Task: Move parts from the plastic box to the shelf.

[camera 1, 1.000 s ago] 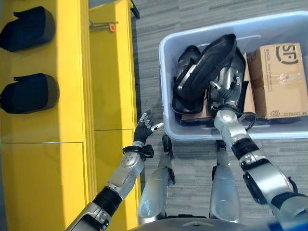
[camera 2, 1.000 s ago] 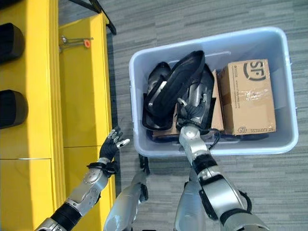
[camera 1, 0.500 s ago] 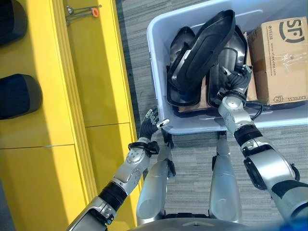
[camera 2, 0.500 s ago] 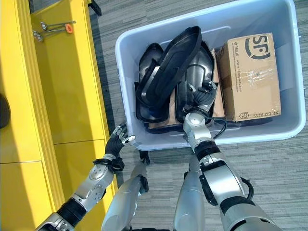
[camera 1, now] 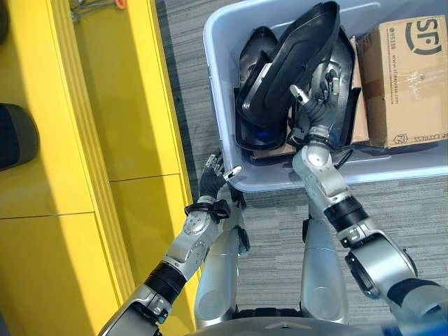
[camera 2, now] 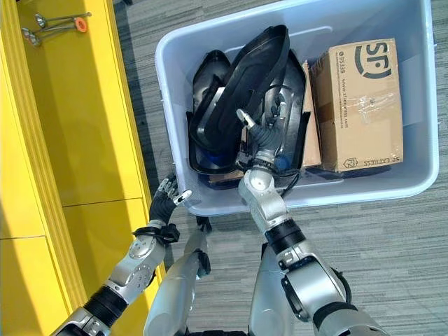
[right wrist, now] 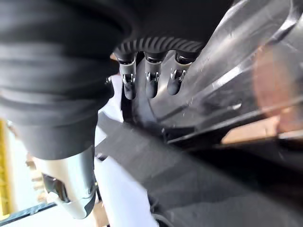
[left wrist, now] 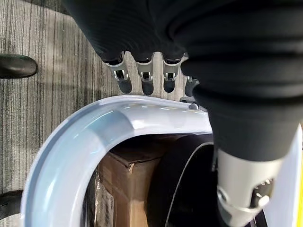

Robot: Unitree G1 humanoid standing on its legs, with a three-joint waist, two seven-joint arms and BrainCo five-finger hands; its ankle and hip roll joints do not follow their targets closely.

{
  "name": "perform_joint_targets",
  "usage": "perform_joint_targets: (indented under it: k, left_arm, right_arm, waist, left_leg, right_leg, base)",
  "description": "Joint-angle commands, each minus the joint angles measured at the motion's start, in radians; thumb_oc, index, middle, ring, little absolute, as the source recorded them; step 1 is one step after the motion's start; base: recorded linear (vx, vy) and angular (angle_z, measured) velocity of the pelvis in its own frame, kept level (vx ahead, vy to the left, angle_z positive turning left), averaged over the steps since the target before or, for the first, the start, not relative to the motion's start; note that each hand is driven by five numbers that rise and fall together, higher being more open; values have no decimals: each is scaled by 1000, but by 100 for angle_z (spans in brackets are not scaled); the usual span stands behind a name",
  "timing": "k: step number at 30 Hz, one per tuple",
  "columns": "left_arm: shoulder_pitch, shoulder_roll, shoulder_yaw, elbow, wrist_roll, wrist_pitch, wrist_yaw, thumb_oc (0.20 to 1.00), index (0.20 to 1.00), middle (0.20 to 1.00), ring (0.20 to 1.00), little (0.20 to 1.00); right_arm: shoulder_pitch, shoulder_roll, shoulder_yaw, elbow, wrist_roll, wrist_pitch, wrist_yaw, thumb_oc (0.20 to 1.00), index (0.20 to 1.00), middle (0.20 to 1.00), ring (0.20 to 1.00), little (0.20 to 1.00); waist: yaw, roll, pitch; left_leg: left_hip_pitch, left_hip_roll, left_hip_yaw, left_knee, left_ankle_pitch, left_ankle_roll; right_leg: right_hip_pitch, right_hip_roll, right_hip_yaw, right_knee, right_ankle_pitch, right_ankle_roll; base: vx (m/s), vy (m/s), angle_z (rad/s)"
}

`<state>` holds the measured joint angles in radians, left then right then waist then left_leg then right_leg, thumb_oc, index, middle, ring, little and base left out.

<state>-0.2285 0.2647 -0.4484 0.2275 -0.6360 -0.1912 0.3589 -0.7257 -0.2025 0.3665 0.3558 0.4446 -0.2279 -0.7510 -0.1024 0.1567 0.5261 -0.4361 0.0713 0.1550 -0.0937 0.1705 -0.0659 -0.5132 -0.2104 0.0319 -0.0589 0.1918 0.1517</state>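
Sitting on grey, finely striped carpet, the plastic box is a pale, translucent tub with rounded corners and a thick rolled rim. Inside lie several black moulded parts, glossy and shell-like with raised edges, one long piece propped at a slant over the others, and beside them a brown cardboard carton sealed with clear tape. The right hand reaches over the near wall into the box, fingers spread and straight above the black parts, clasping nothing; its wrist view shows the dark-tipped fingers just short of a shiny black curved surface, a detail hidden from the head views. The left hand hangs just outside the box's near left corner, fingers relaxed and loose, empty. From its wrist view the fingertips sit close to the smooth rim, with the carton's corner seen through the opening. To the robot's left stands the yellow shelf, flat and matte, with a rounded black part resting on it.
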Motion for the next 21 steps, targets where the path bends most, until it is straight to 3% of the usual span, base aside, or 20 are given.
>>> perform_joint_targets:
  k: [1,8,21]
  left_arm:
    - [-9,41,-7,-31,41,-41,18,1000,1000,1000,1000,1000]
    - [9,58,5,-46,40,-42,20,1000,1000,1000,1000,1000]
    - [-11,50,7,-52,38,-48,41,1000,1000,1000,1000,1000]
  right_arm:
    - [-45,32,-35,-13,-64,-68,2,1000,1000,1000,1000,1000]
    - [-9,46,-37,-76,-93,-68,-16,1000,1000,1000,1000,1000]
    - [-105,41,-68,17,-124,-30,-68,1000,1000,1000,1000,1000]
  waist:
    - [14,-17,-6]
    - [20,-39,-6]
    - [38,-40,-6]
  left_leg:
    - [146,61,-11,6,-141,-53]
    - [166,64,-20,6,-146,-55]
    - [143,66,-30,6,-147,-54]
  right_leg:
    - [-142,-41,7,264,-131,24]
    - [-103,-49,-7,243,-126,29]
    - [-111,-45,-15,233,-125,26]
  base:
    - [0,0,0]
    - [-2,-2,2]
    - [0,0,0]
